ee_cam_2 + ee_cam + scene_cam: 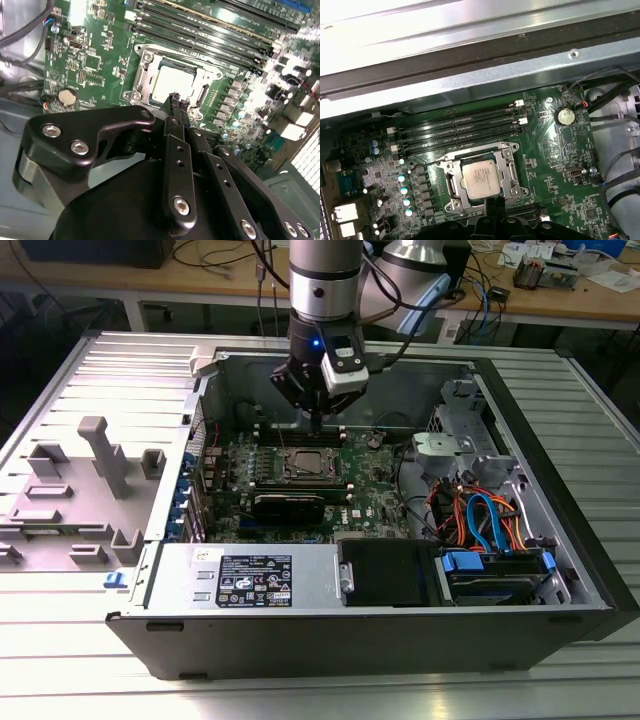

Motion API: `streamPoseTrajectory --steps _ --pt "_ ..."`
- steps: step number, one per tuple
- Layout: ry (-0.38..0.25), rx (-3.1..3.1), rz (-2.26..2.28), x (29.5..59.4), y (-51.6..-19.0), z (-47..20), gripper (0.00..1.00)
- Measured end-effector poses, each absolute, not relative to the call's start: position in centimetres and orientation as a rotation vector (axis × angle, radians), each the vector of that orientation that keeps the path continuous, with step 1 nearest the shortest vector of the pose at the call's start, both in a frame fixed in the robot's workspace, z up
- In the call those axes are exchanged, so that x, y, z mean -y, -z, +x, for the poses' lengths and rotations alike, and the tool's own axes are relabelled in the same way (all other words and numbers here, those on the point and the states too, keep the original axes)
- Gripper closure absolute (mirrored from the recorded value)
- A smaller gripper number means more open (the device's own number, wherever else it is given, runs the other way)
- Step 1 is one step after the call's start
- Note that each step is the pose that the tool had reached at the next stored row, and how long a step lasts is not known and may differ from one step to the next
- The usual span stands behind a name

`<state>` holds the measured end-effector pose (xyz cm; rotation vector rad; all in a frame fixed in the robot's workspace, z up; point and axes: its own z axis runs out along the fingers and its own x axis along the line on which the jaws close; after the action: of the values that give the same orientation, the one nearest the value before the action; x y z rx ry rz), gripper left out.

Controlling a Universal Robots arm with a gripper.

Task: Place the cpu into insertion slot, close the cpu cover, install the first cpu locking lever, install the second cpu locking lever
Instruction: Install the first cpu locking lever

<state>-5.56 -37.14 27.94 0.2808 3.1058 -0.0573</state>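
Note:
The cpu (481,177) lies flat in the insertion slot (454,202) on the green board, its silver top showing in both wrist views (172,82). The cpu cover (507,167) lies down around it as a silver frame, with the chip seen through its window. A thin metal lever (470,151) stands up from one side of the socket; it is not latched. My gripper (176,99) hangs just above the edge of the socket, shut, with nothing between its fingers. In the exterior view the gripper (318,422) stands over the cpu (310,463) at the back of the open case.
Long black memory slots (460,127) lie beside the socket, and a coin battery (564,116) sits near loose cables. The case's back wall (400,390) is close behind the arm. Drive cage and coloured cables (480,520) fill the exterior view's right. Grey fixtures (100,455) stand on its left.

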Motion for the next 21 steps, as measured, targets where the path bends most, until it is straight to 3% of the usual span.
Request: streamPoseTrajectory --steps 7,21 --pt "0.054 -3.115 0.059 37.18 -27.94 -5.58 0.89" --pt "0.054 -3.115 0.048 37.19 -27.95 -5.57 0.89"
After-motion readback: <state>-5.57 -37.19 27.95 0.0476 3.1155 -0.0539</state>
